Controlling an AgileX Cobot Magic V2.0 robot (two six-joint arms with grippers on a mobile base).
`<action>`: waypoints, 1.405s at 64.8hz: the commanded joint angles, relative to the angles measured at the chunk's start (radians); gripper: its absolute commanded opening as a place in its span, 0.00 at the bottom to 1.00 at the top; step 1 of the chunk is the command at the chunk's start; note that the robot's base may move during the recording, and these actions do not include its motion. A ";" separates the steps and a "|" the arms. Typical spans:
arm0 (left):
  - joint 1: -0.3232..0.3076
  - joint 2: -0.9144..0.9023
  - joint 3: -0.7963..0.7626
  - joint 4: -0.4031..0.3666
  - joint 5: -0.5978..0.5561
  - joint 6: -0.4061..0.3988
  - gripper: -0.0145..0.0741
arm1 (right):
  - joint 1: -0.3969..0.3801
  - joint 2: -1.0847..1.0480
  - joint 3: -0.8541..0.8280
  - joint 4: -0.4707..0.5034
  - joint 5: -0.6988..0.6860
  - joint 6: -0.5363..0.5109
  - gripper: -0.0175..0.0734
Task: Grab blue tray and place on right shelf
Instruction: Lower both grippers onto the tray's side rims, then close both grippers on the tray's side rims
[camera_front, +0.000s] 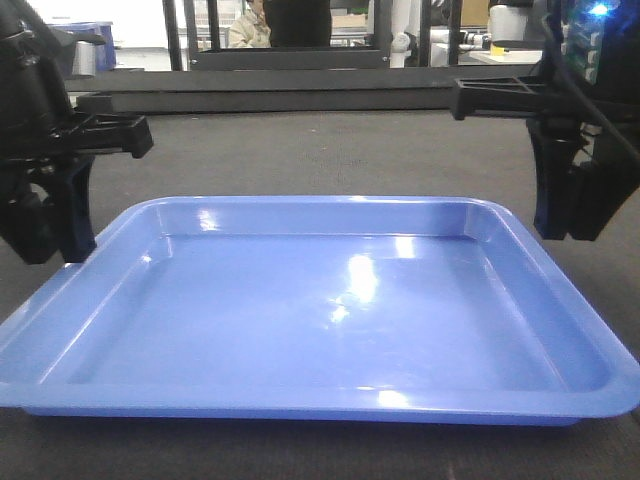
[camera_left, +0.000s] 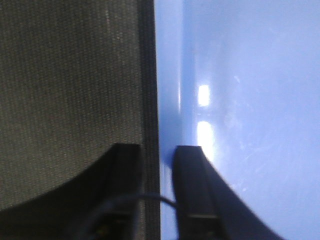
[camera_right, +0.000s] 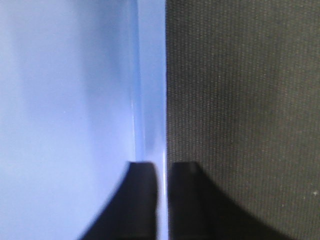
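Observation:
The blue tray (camera_front: 320, 300) lies flat on the dark mat, wide and shallow, filling the middle of the front view. My left gripper (camera_front: 58, 240) straddles its left rim; in the left wrist view the left gripper (camera_left: 159, 150) has one finger inside the blue tray (camera_left: 250, 100), while a dark strip separates the outer finger from the rim. My right gripper (camera_front: 572, 225) is over the right rim. From the right wrist, the right gripper (camera_right: 163, 167) has its fingers open to either side of the rim of the blue tray (camera_right: 65, 100). The right shelf is out of view.
A dark woven mat (camera_front: 300, 150) covers the table around the tray. Behind it runs a black table edge (camera_front: 300, 85), with black frames and a seated person (camera_front: 250, 25) further back.

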 joint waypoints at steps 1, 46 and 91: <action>-0.006 -0.037 -0.033 0.000 -0.016 -0.012 0.51 | 0.001 -0.015 -0.032 0.001 -0.017 -0.003 0.65; -0.006 0.067 -0.033 -0.070 -0.024 -0.012 0.58 | 0.002 0.053 0.008 0.052 -0.088 0.018 0.75; -0.006 0.068 -0.032 -0.070 -0.027 -0.012 0.58 | 0.004 0.052 0.066 0.055 -0.123 0.035 0.75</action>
